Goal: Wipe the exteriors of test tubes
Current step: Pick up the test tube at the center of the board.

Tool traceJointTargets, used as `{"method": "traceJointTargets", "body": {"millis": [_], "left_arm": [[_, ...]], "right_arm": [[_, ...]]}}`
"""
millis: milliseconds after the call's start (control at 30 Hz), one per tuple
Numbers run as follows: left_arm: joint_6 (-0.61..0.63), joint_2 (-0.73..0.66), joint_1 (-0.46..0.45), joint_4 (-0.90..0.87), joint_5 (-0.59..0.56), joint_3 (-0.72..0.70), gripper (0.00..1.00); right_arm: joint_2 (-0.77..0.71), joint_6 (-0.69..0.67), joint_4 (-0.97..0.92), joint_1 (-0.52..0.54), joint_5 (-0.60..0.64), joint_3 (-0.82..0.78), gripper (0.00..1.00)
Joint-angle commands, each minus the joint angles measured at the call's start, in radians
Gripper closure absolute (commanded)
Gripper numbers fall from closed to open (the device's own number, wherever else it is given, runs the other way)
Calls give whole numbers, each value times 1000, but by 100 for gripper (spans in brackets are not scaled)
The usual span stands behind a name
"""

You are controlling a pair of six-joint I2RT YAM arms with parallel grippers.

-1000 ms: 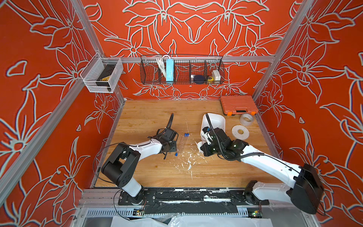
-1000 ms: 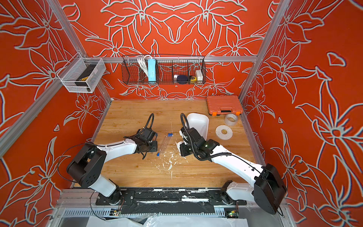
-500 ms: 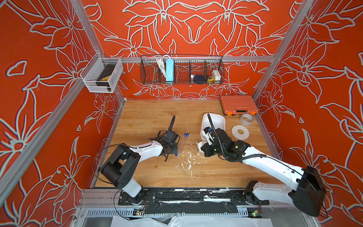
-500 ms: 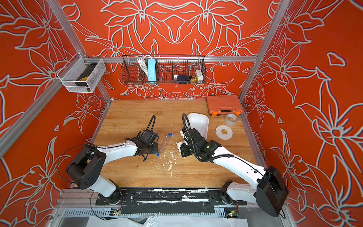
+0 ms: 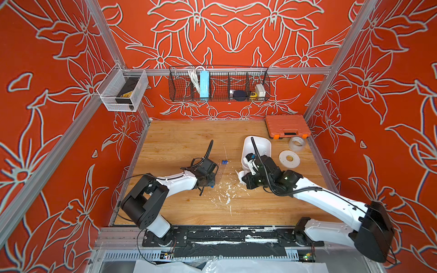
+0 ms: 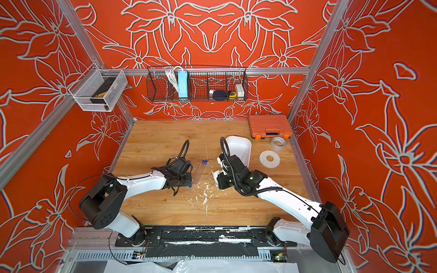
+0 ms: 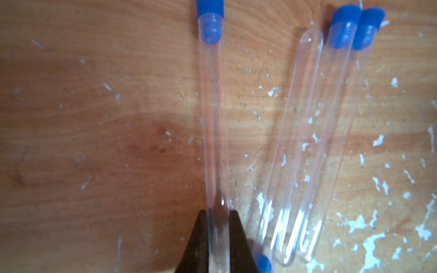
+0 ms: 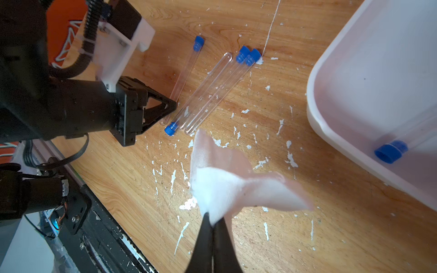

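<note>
Several clear test tubes with blue caps lie on the wooden table [image 5: 179, 141] between my arms. My left gripper [image 7: 218, 217] is shut on the bottom end of one test tube [image 7: 212, 118], which lies flat. Three more tubes [image 7: 307, 141] lie side by side just beside it, one capped the opposite way. In both top views the left gripper [image 5: 209, 182] sits low at the tubes [image 6: 198, 172]. My right gripper [image 8: 214, 221] is shut on a crumpled white tissue [image 8: 227, 186], a little off the tubes. Another capped tube [image 8: 391, 151] lies inside the white tub [image 5: 262, 144].
An orange case [image 5: 286, 125], a tape roll [image 5: 296, 143] and a white disc [image 5: 289, 158] sit at the back right. White flecks [image 5: 227, 193] litter the wood between the arms. A wire basket [image 5: 218, 85] hangs on the back wall.
My left gripper has closed on the end of the test tube and shifted slightly right. The right arm with the tissue has barely moved.
</note>
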Motion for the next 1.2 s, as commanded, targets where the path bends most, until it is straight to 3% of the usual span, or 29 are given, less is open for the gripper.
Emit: {"method": "traceJointTargets", "body": {"millis": [0, 300, 500, 767, 967, 1167], "left_arm": [[-4, -41, -30, -118, 12, -29, 93], [26, -259, -62, -157, 26, -26, 92], [48, -360, -112, -165, 112, -42, 91], [67, -494, -221, -15, 246, -134, 91], [48, -534, -285, 38, 259, -157, 91], [4, -546, -295, 94, 256, -188, 92]], "right_arm": [[-2, -3, 25, 22, -22, 1, 100], [5, -19, 45, 69, -16, 12, 100], [-31, -24, 73, 109, -2, -10, 100], [-25, -71, 137, 234, 42, -30, 100], [31, -90, 159, 294, 82, -16, 100], [90, -83, 227, 297, 68, -41, 100]]}}
